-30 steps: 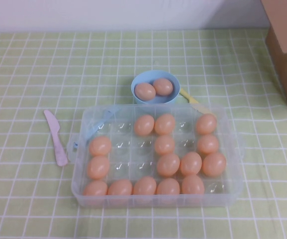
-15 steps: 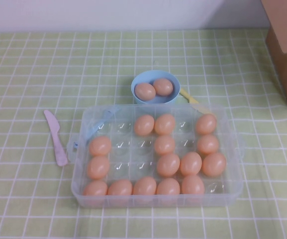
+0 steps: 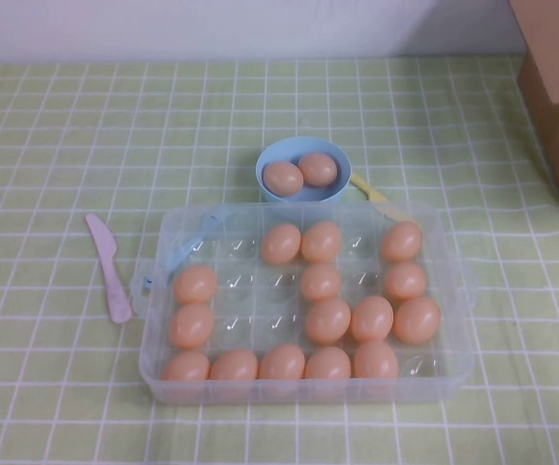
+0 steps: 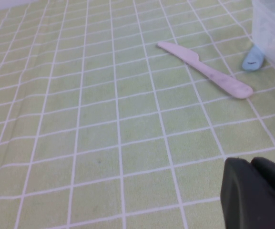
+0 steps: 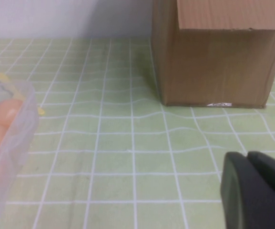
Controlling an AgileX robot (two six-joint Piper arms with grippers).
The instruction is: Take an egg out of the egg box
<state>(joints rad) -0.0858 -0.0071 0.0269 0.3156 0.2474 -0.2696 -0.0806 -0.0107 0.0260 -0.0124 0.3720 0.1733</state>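
Checked green cloth bears clear moulded egg box (image 3: 158,291); left gripper (image 4: 256,191), right gripper (image 5: 254,188): both shut.

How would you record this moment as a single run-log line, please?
left pincer: off the box, over cloth near pink knife | right pincer: parked near cardboard box | egg box: open | bowl: two eggs | grasp: none

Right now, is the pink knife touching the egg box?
Apart. The high view shows green cloth between the pink knife and the egg box. Neither the left gripper nor the right gripper is near them.
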